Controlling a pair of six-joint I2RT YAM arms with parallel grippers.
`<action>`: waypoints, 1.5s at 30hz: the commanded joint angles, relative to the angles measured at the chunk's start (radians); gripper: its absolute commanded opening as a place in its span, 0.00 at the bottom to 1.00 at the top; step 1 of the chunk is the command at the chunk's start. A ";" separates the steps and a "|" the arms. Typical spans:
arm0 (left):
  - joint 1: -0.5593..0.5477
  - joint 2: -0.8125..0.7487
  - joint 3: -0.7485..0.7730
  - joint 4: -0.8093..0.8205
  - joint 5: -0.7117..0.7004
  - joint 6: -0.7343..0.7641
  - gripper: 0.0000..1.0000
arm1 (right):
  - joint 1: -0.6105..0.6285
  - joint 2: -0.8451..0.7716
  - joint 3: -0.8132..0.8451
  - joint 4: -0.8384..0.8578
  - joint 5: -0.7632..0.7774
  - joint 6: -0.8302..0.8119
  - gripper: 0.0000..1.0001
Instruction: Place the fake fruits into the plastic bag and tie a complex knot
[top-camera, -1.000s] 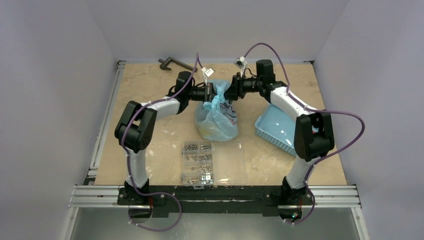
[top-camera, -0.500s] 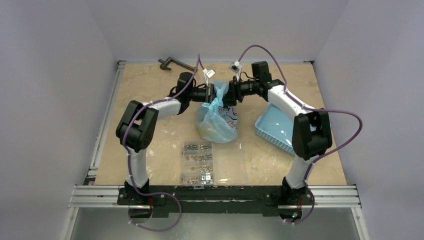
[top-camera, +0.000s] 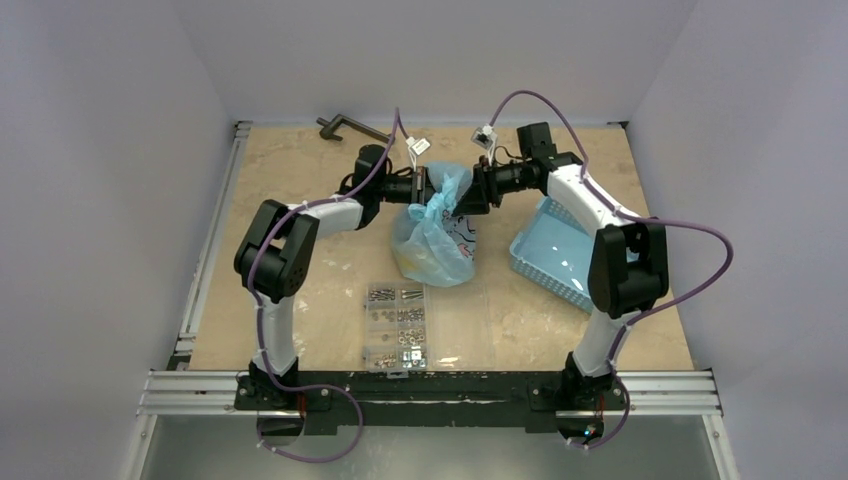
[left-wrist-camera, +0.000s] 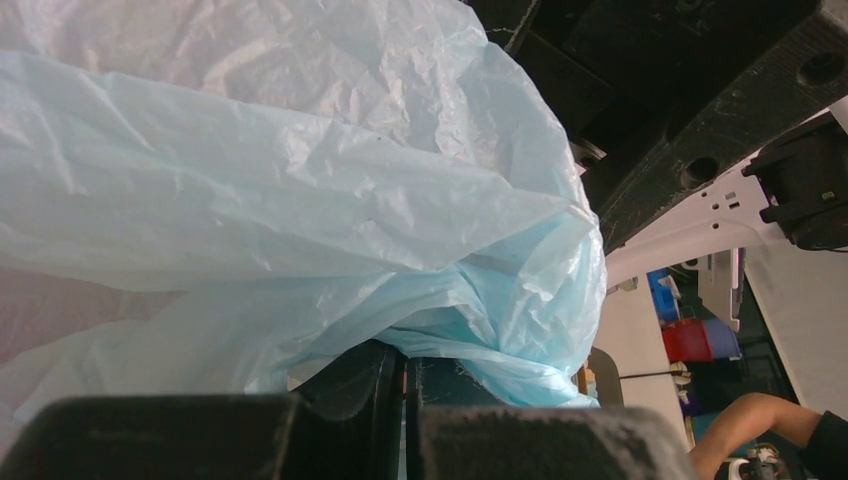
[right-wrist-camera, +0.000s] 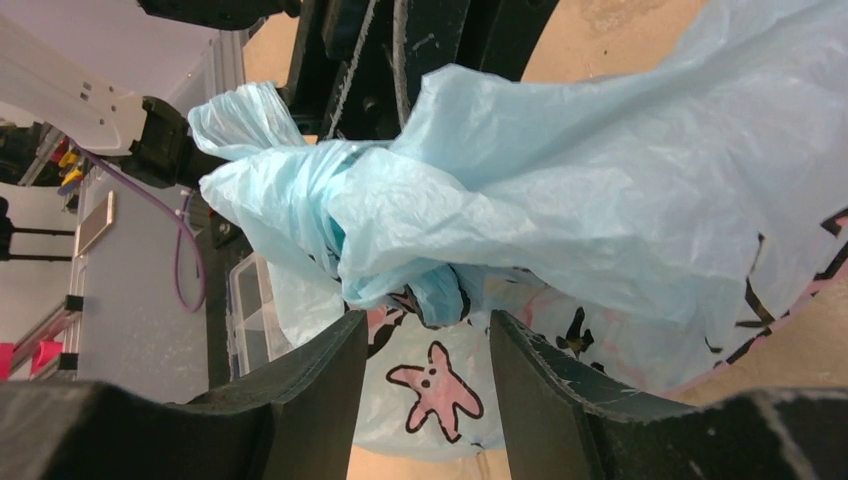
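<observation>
The light-blue plastic bag (top-camera: 432, 245) stands on the table between the two arms, its top lifted and bunched. My left gripper (top-camera: 425, 188) is shut on a fold of the bag's top (left-wrist-camera: 480, 345). The twisted, bunched handles (right-wrist-camera: 335, 215) form the knot just beyond my right gripper (right-wrist-camera: 428, 345), which is open with nothing between its fingers and sits right of the bag top in the top view (top-camera: 473, 190). The bag's pink starfish print (right-wrist-camera: 437, 395) faces the right wrist camera. The fake fruits are hidden inside the bag; only a yellowish tint (top-camera: 424, 263) shows through.
A rigid blue slotted basket (top-camera: 555, 250) lies tilted to the right of the bag. A clear compartment box of screws (top-camera: 400, 325) sits in front of the bag. A dark metal handle (top-camera: 345, 127) lies near the back edge, left of centre.
My right gripper moved in toward the left gripper, then drew back to the right. Bunched bag plastic now shows between the two grippers. The left arm barely moved.
</observation>
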 joint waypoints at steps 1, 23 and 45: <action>-0.006 0.001 0.036 0.061 0.022 -0.004 0.00 | 0.009 -0.012 0.019 0.111 -0.033 0.067 0.46; -0.008 0.002 0.033 0.116 0.021 -0.041 0.00 | 0.024 0.011 0.058 -0.026 -0.033 -0.041 0.00; 0.263 -0.432 -0.115 -0.566 -0.190 0.592 0.62 | 0.004 -0.010 0.092 -0.045 0.026 -0.082 0.00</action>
